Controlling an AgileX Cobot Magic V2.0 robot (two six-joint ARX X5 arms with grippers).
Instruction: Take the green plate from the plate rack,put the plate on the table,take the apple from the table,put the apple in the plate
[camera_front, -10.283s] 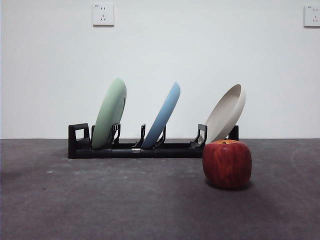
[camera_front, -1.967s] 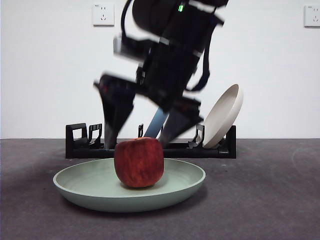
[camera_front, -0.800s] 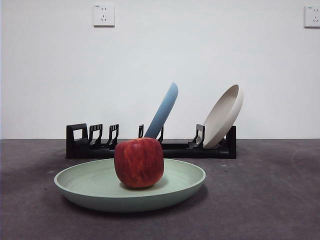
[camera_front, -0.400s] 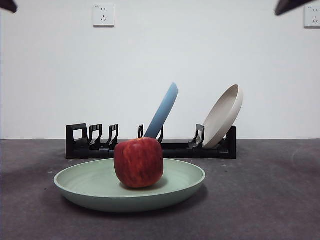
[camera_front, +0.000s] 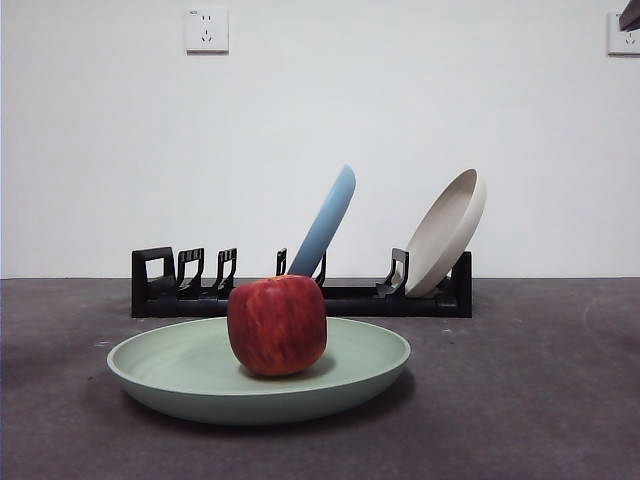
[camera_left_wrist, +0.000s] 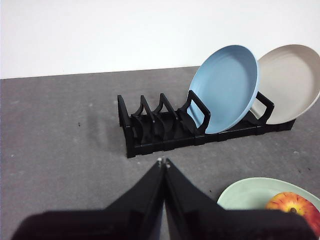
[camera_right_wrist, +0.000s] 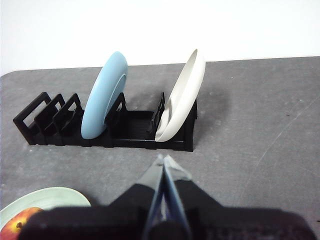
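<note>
Apple (camera_front: 277, 326) on green plate (camera_front: 180, 362), upright.

Left gripper (camera_left_wrist: 163, 162): both black jaws pressed together, tips meeting in a point, nothing between them. Right gripper (camera_right_wrist: 163, 160): jaws likewise closed tip to tip, nothing held. Both grippers are raised and pointing nearly level. In the front view, only one dark arm tip (camera_front: 630, 14) shows, at a top corner.
</note>
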